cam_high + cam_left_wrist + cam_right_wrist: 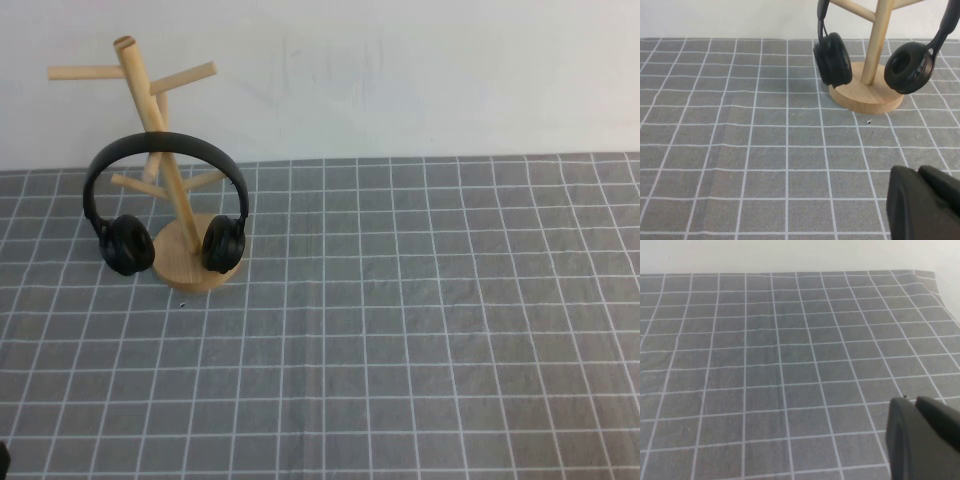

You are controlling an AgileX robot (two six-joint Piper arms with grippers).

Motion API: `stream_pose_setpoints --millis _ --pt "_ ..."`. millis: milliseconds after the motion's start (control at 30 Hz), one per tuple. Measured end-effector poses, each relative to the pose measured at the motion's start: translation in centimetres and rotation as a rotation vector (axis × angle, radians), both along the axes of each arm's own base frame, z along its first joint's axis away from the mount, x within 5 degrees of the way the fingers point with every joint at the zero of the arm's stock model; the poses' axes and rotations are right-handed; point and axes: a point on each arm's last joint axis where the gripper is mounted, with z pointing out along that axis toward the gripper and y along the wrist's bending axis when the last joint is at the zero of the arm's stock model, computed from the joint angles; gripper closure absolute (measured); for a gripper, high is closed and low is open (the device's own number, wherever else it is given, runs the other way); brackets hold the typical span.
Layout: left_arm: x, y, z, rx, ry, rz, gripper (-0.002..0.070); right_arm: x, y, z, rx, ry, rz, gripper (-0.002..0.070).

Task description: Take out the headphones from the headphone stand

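The black headphones (127,243) hang on the light wooden headphone stand (186,271) at the far left of the table, headband over a peg and one ear cup on each side of the slanted pole. In the left wrist view the headphones (832,59) and the stand (865,97) lie well ahead of my left gripper (917,172), which is shut and empty, low over the cloth. My right gripper (914,402) is shut and empty over bare cloth on the right side; neither the headphones nor the stand shows in its view.
A grey cloth with a white grid (400,330) covers the table. A white wall (400,70) rises right behind the stand. The cloth's far right corner (925,277) shows in the right wrist view.
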Motion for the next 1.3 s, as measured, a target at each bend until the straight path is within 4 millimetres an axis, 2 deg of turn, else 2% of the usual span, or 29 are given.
stream_pose_setpoints --millis 1033,1167,1300 --pt "0.0 0.0 0.0 0.000 -0.004 0.000 0.0681 0.0 0.0 0.0 0.000 0.000 0.000 0.0682" --pt "0.1 0.0 0.4 -0.006 -0.049 -0.003 0.0681 0.0 0.0 0.0 0.000 0.000 0.000 0.0682" --pt "0.3 -0.1 1.6 -0.023 -0.192 -0.012 0.0681 0.0 0.0 0.0 0.000 0.000 0.000 0.0682"
